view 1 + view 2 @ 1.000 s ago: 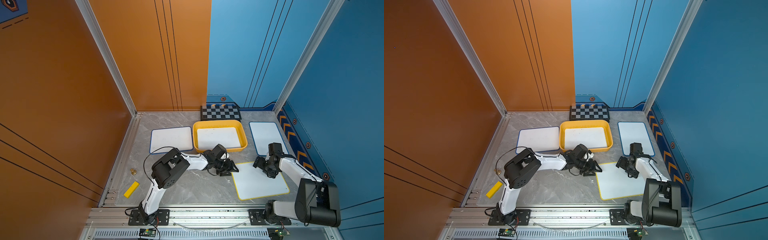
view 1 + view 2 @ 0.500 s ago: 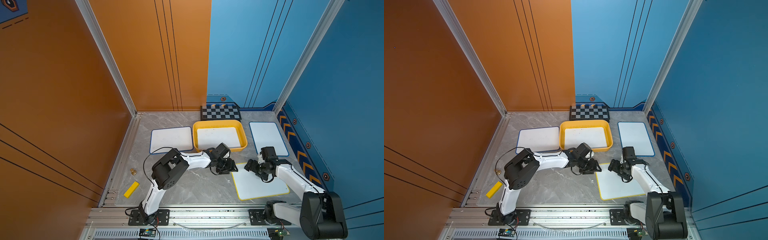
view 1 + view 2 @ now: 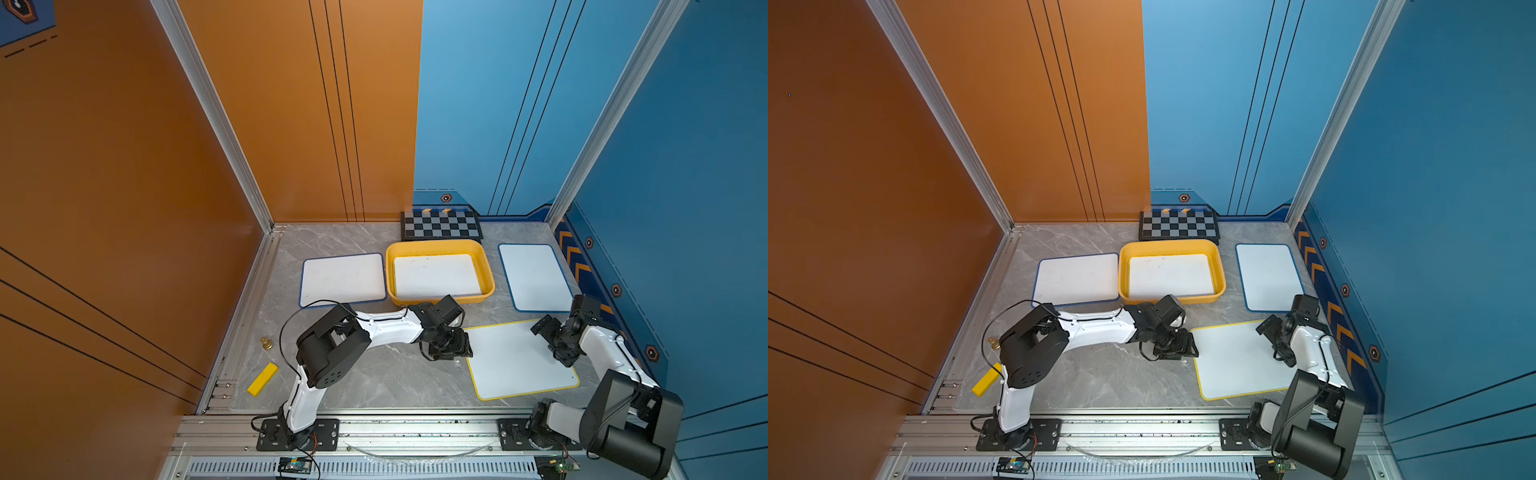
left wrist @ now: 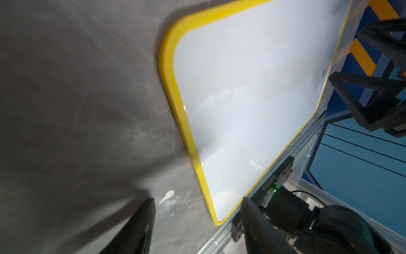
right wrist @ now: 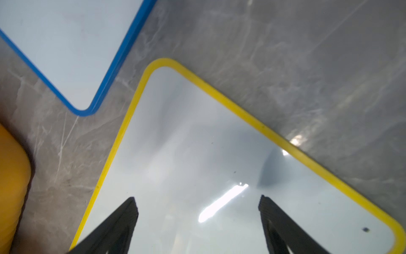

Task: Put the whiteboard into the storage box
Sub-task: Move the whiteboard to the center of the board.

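The grey marble desk carries everything. Four whiteboards are on it. The yellow-framed whiteboard lies flat near the front right corner of the desk, a little turned, and it is outside the storage box. One blue-framed whiteboard lies toward the left edge of the desk, just beside the left wall of the box. The second blue-framed whiteboard lies along the right edge. The fourth whiteboard lies inside the storage box and covers nearly all its floor.

The storage box stands in the middle of the desk toward the back edge, and the checkerboard is just behind it, against the back edge.

The left gripper is low at the left side of the yellow-framed whiteboard. In the left wrist view its jaws stand apart, with the front left corner of the board between them; I cannot tell if a finger touches the frame. The right gripper is above the right part of the same board, jaws wide apart, holding nothing.

A yellow block lies near the front left corner, and small brass pieces lie at the left edge.
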